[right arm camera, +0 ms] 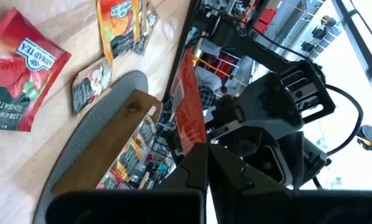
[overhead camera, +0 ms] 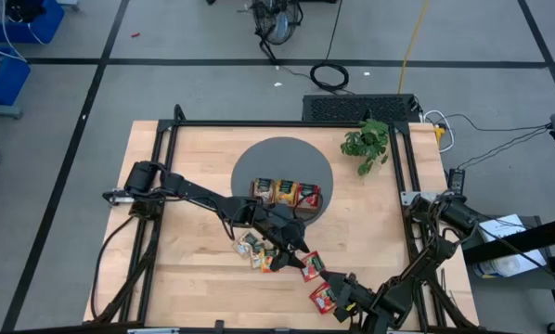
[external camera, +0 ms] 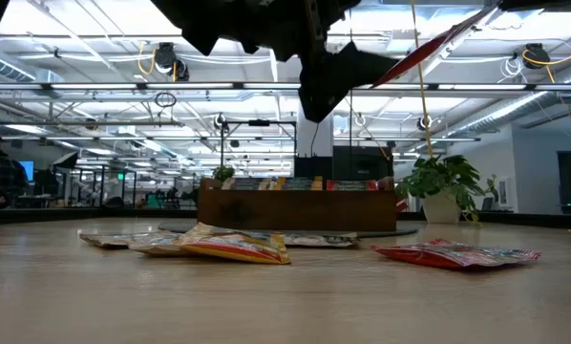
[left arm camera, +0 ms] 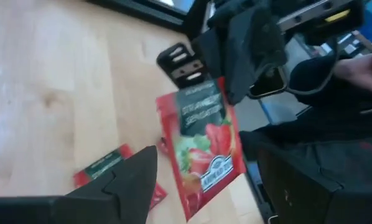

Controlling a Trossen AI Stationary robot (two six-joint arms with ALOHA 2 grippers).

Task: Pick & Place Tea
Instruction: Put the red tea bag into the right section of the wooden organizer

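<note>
Sachet: flat red strawberry tea sachet [left arm camera: 201, 146], pinched aloft by right tool [overhead camera: 331, 281]
Left tool [overhead camera: 299, 247]: fingers apart, empty
Desk: pale wooden desk [overhead camera: 194, 278], loose sachets scattered
Room: grey floor

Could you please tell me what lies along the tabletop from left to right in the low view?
Loose pile of tea sachets → wooden tray → plant → red sachet.

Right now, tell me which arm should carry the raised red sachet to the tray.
Left, probably. The right claw holds the red sachet up, and the open left claw faces it, much nearer the tray.
</note>
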